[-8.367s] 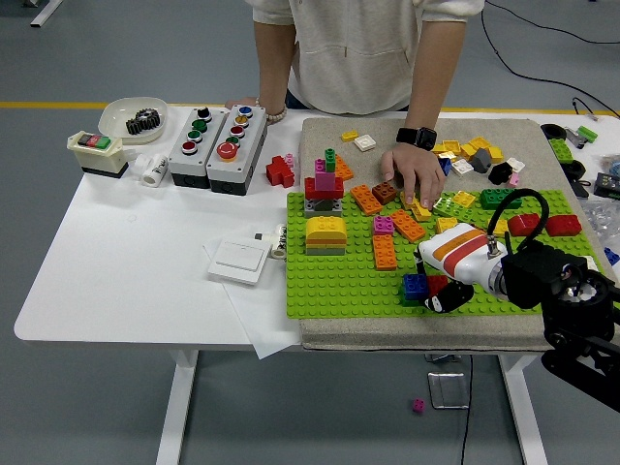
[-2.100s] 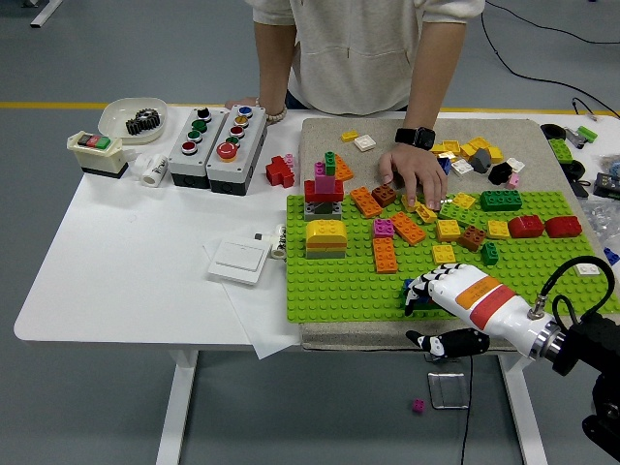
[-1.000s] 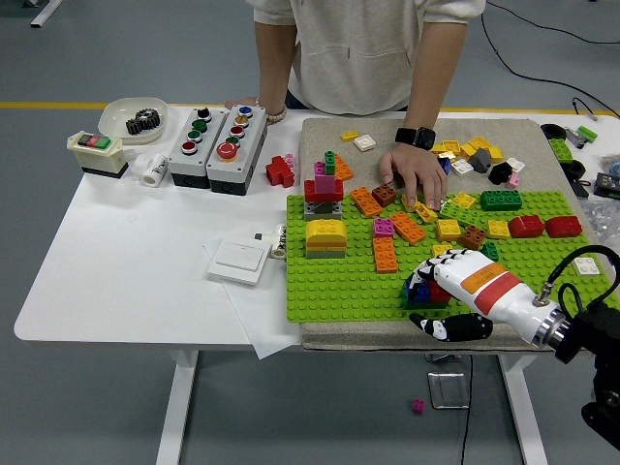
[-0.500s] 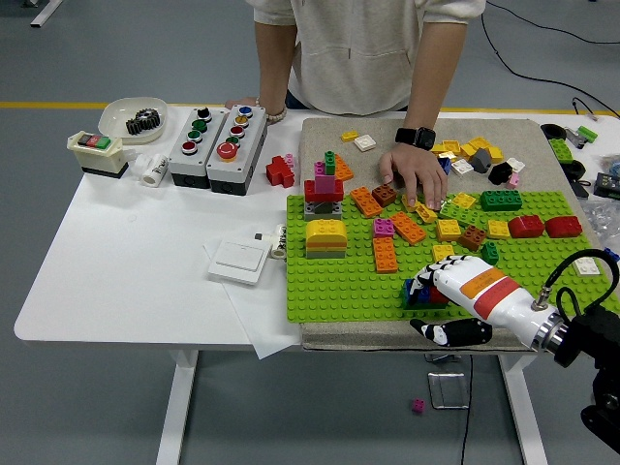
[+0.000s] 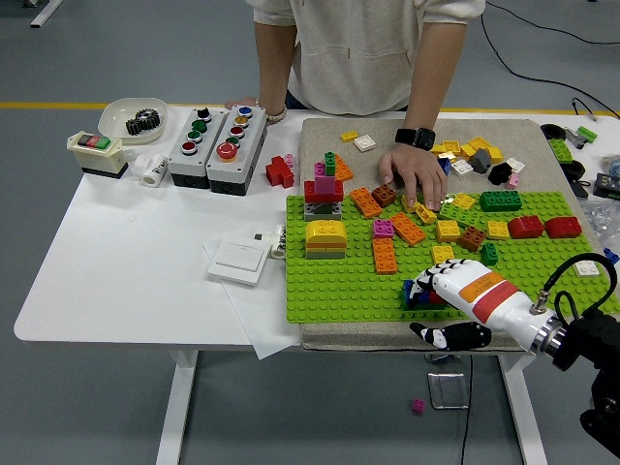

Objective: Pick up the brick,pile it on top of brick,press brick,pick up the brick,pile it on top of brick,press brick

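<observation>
Near the green baseplate's [image 5: 339, 281] front edge, the right hand [image 5: 453, 287] is lying with curled fingers [image 5: 426, 282] covering the blue-and-red brick stack [image 5: 422, 294].

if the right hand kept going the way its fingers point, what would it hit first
The right hand points left, its fingertips already over the blue and red bricks. Those come first; beyond them lies bare green baseplate. Depth is hard to judge.

worktop [image 5: 126, 271] white | baseplate [image 5: 339, 276] bright green, on beige mat [image 5: 387, 131] | right hand [image 5: 441, 291] white, orange-and-red band, black fingertips | bricks under it [image 5: 418, 294] blue and red | domed stack [image 5: 325, 235] yellow over orange | far-left tower [image 5: 325, 184] red, pink, green on grey | button boxes [image 5: 215, 138] grey
</observation>
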